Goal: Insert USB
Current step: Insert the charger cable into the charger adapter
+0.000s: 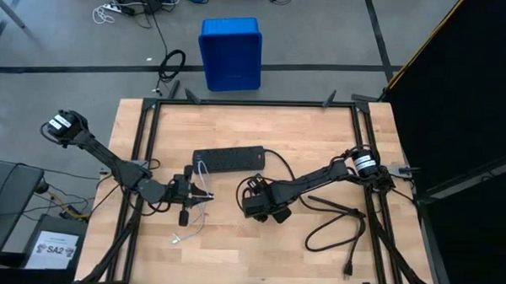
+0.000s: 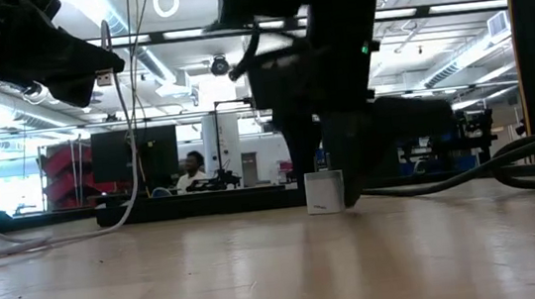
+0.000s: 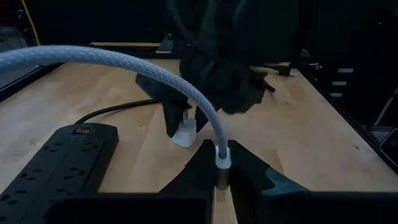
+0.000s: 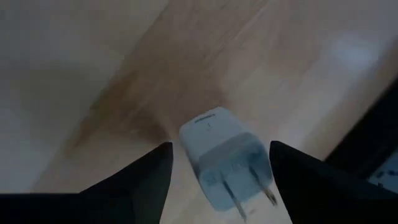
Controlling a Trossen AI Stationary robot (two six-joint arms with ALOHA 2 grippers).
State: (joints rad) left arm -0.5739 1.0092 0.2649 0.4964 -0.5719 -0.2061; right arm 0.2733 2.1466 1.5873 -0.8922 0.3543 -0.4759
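The USB is a thin whitish-grey braided cable (image 3: 124, 62). My left gripper (image 3: 222, 180) is shut on its plug end above the table's middle left (image 1: 202, 193). The rest of the cable hangs down (image 2: 131, 134) and lies looped on the wood (image 1: 186, 232). A small white cube adapter (image 4: 227, 158) sits on the table (image 2: 324, 191), its two prongs toward my right gripper. That gripper (image 4: 219, 177) hangs open over it at mid-table (image 1: 255, 205), pointing steeply down. One finger stands on either side, with a gap on each. My left gripper pinches the USB's plug end (image 3: 222, 160) between its two fingertips. The fingers lie nearly level, pointing toward the table's right side. The plug is clear of the table. The cable rises out of the fingers and arcs away in a slack bow.
A black power strip (image 1: 227, 160) lies just beyond both grippers, its thick black cord (image 1: 335, 221) curling over the table's right part. A blue bin (image 1: 231, 53) stands on the floor past the far edge. Bare wood (image 1: 258, 252) lies toward the near edge.
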